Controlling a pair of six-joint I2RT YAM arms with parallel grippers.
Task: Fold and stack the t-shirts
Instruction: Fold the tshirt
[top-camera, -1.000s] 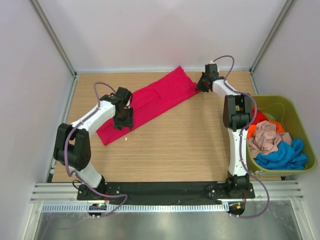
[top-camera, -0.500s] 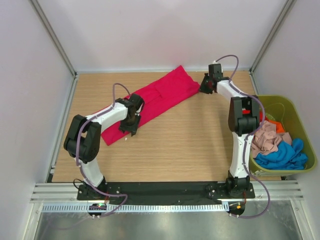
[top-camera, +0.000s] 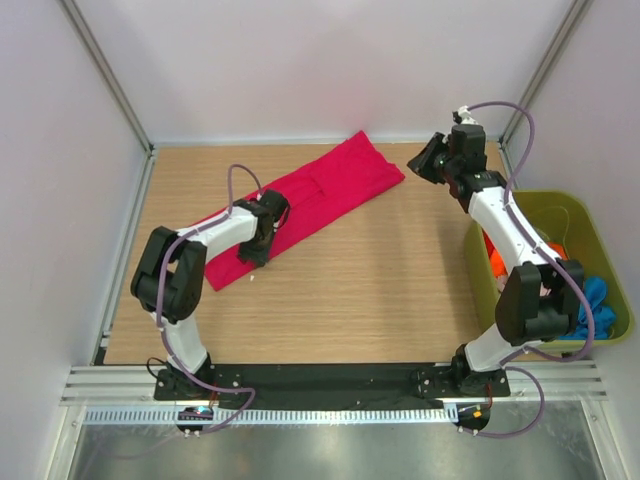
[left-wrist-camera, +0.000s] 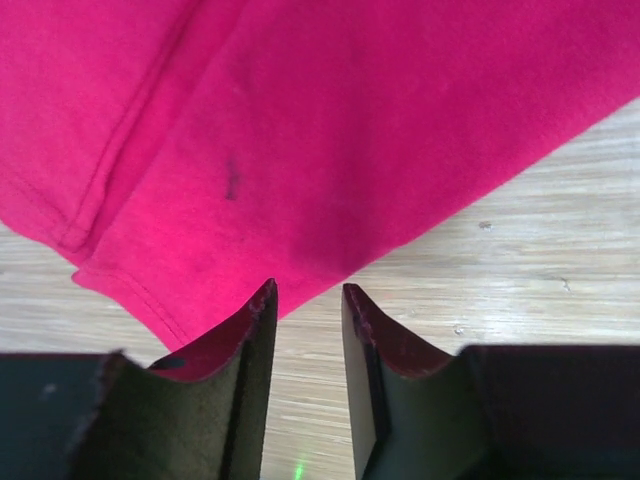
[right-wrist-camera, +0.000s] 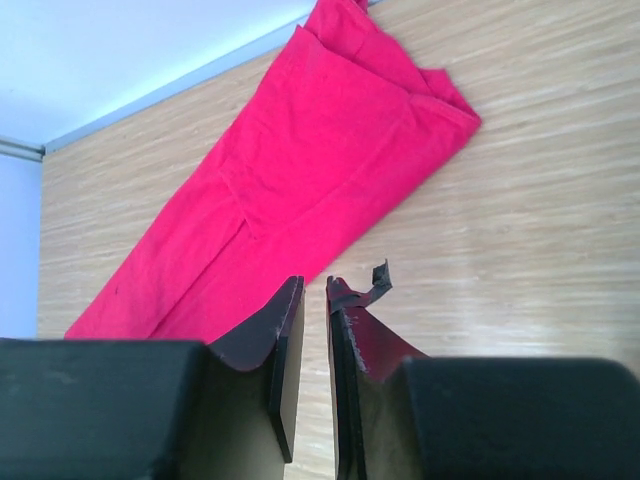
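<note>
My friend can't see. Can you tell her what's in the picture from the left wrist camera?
A soft crimson-red cloth t-shirt lies flat on a pale wooden table, filling most of the view, its hemmed edge running along the left. At the bottom, the left tool points at the shirt's near edge, its two dark fingers close together with nothing between them.

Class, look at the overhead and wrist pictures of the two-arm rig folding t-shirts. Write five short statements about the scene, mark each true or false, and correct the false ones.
1. The crimson t-shirt lies on the wooden table. True.
2. The right gripper is holding the crimson t-shirt. False: it is off the cloth, holding nothing.
3. The green tub sits at the table's right side. True.
4. The left gripper is at the shirt's near edge. True.
5. The crimson t-shirt is in the tub. False: it lies on the table.
</note>
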